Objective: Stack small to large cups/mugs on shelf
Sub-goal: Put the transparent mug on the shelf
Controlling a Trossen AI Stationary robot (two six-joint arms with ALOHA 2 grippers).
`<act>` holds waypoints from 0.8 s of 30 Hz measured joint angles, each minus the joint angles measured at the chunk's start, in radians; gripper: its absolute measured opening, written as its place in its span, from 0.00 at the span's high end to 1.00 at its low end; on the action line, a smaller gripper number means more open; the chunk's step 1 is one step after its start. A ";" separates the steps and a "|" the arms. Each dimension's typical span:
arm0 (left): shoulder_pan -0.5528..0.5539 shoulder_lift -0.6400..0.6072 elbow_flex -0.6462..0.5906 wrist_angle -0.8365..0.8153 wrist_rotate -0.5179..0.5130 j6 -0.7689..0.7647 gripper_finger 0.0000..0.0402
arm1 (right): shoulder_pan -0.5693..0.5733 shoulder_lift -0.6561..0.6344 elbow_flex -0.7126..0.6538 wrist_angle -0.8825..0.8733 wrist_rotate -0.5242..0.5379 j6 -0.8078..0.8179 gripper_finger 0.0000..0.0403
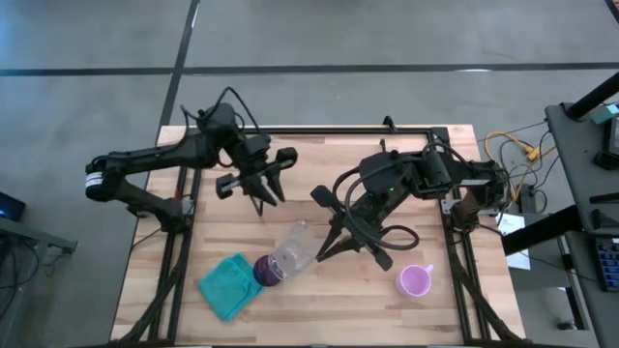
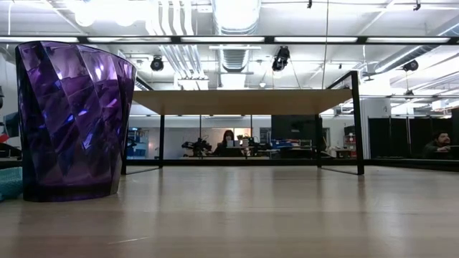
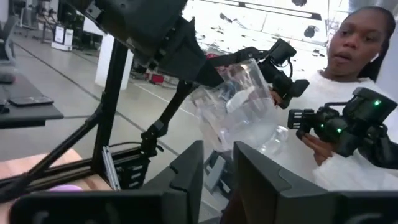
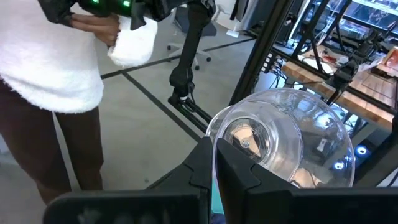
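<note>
The light-wood shelf point(image 2: 244, 101) stands bare, so no stacking is done. The right gripper point(image 1: 334, 232) is clamped on the clear glass point(image 1: 293, 249), lifted high above the purple cup point(image 1: 265, 272). The pink mug point(image 1: 414, 281) sits beyond it, untouched, while the left gripper point(image 1: 267, 186) hovers slightly open, holding nothing.

Body condition: both of my arms, dark finish throughout.

My left arm point(image 1: 155, 159) is matte black with one white band near its outer end; a thin black cable loops above its wrist. My right arm point(image 1: 435, 174) is equally black, with looped black cabling at the wrist. My fingers point(image 3: 186, 171) are angular, flat-faced dark plastic, chamfered at the edges.
</note>
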 joint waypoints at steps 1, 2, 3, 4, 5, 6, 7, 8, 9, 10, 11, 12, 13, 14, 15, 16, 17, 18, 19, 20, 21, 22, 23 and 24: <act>0.000 0.009 0.001 0.015 0.003 -0.001 0.79 | 0.000 0.000 0.000 0.000 0.000 0.000 0.98; 0.000 0.013 0.001 0.029 0.004 -0.002 0.77 | 0.000 0.000 0.000 0.000 0.000 0.000 0.98; 0.000 0.020 0.001 0.044 0.006 -0.002 0.76 | 0.000 0.000 0.000 0.000 0.000 0.000 0.98; -0.001 0.027 0.001 0.055 0.011 -0.003 0.74 | 0.000 0.000 0.000 0.000 0.000 0.000 0.98; -0.002 0.031 0.000 0.066 0.022 -0.011 0.73 | 0.000 0.000 0.000 -0.001 0.000 0.000 0.98; -0.002 0.038 0.000 0.080 0.034 -0.023 0.71 | 0.000 0.000 0.000 -0.002 0.000 0.000 0.98; -0.005 0.046 0.000 0.098 0.050 -0.038 0.71 | 0.000 0.000 0.000 -0.004 0.000 0.000 0.98; -0.009 0.050 0.000 0.114 0.061 -0.063 0.70 | -0.001 0.000 0.000 -0.007 0.000 -0.001 0.98; -0.014 0.055 -0.001 0.133 0.077 -0.093 0.70 | -0.002 0.000 0.000 -0.010 0.000 -0.002 0.98; -0.021 0.061 -0.001 0.157 0.090 -0.119 0.69 | -0.005 0.000 0.000 -0.015 -0.001 -0.002 0.98; -0.029 0.066 -0.001 0.180 0.103 -0.143 0.69 | -0.007 0.000 0.000 -0.020 0.000 -0.002 0.98; -0.037 0.073 -0.001 0.204 0.110 -0.158 0.69 | -0.011 0.000 0.000 -0.023 0.000 -0.004 0.98; -0.044 0.078 -0.001 0.225 0.112 -0.172 0.69 | -0.013 0.000 0.000 -0.023 0.000 -0.010 0.98; -0.048 0.083 -0.001 0.240 0.114 -0.177 0.69 | -0.015 0.000 0.000 -0.023 0.000 -0.018 0.98; -0.052 0.088 -0.001 0.251 0.114 -0.177 0.69 | -0.019 0.000 0.000 -0.023 0.000 -0.027 0.98; -0.053 0.093 -0.001 0.253 0.114 -0.177 0.69 | -0.019 0.000 0.000 -0.023 0.000 -0.033 0.98; -0.053 0.097 -0.001 0.253 0.114 -0.178 0.69 | -0.019 0.000 0.000 -0.023 0.000 -0.037 0.98; -0.053 0.103 -0.001 0.254 0.113 -0.178 0.69 | -0.019 0.000 0.000 -0.023 0.000 -0.038 0.98; -0.052 0.109 -0.001 0.255 0.111 -0.177 0.69 | -0.019 0.000 0.000 -0.023 0.000 -0.038 0.98; -0.052 0.114 -0.001 0.255 0.105 -0.177 0.69 | -0.018 0.000 0.000 -0.023 -0.001 -0.039 0.98; -0.052 0.121 0.000 0.257 0.103 -0.177 0.69 | -0.018 0.000 0.000 -0.023 -0.001 -0.039 0.98; -0.052 0.128 0.003 0.266 0.102 -0.178 0.69 | -0.018 0.000 0.000 -0.022 -0.003 -0.039 0.98; -0.052 0.133 0.006 0.271 0.101 -0.178 0.69 | -0.018 0.000 0.000 -0.022 -0.004 -0.038 0.98; -0.052 0.139 0.010 0.271 0.101 -0.177 0.69 | -0.018 0.000 0.000 -0.022 -0.004 -0.039 0.98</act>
